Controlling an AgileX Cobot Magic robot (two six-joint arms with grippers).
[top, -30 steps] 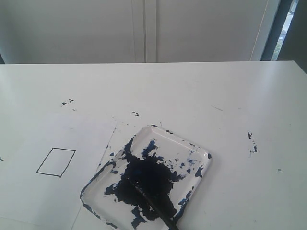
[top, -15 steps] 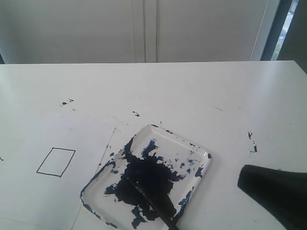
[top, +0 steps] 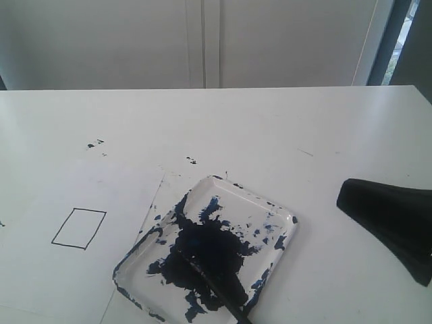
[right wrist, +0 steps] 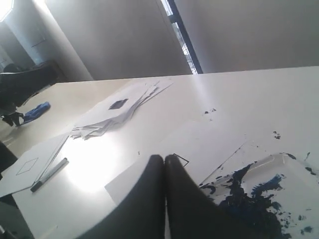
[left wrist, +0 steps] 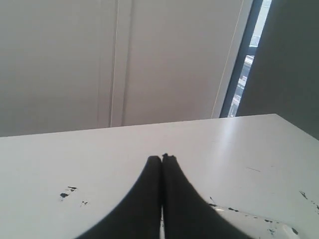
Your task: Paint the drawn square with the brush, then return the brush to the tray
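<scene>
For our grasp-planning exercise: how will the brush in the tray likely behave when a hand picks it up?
The brush looks thin and straight, so probably stiff and light. Its tip lies in wet-looking paint, so it may drip or smear. It seems to cross the tray rim, so a nudge could roll or pivot it.

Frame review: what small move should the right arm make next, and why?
Probably bring the right gripper toward the brush and open it: its jaws are shut and empty, the brush lies in the tray, and the drawn square is unpainted.
</scene>
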